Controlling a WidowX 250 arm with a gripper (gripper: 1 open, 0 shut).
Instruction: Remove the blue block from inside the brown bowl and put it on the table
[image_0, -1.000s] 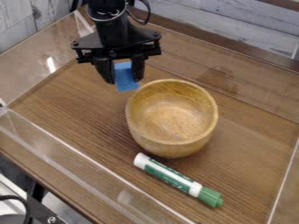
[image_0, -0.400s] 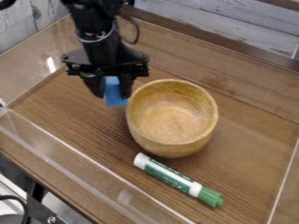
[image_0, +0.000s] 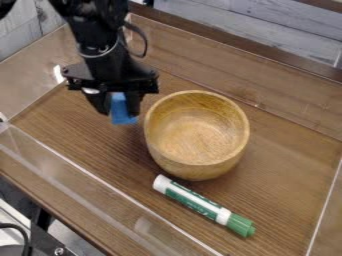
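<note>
The gripper (image_0: 119, 104) is closing on the blue block (image_0: 122, 108), holding it between its two black fingers (image_0: 103, 100) in the upper left of the frame, just to the left of the brown bowl (image_0: 198, 132). The block is sitting outside the bowl's rim, hanging over bare bench (image_0: 80, 150), and whether its lower end is touching the wood yet is not clear from this angle. The bowl itself is lying empty in the middle of the frame, its grained inside fully showing. A white-and-green marker (image_0: 203, 206) is resting on the bench below the bowl, well apart from the gripper and out of the way.

The block is looking like a small, rigid, light piece with smooth faces, so it should be handling easily but could be slipping if the pinch loosens before it is resting on the bench. The fingers are taking it across its narrow sides near the upper half, leaving the lower part showing beneath them, which seems a sound place to hold a block of this shape. Being stiff and not fragile, it should be tolerating a short drop, though it may be tipping or skidding on the smooth wood. The task appears to be nearing its end: what is remaining is setting the block down and letting go.
</note>
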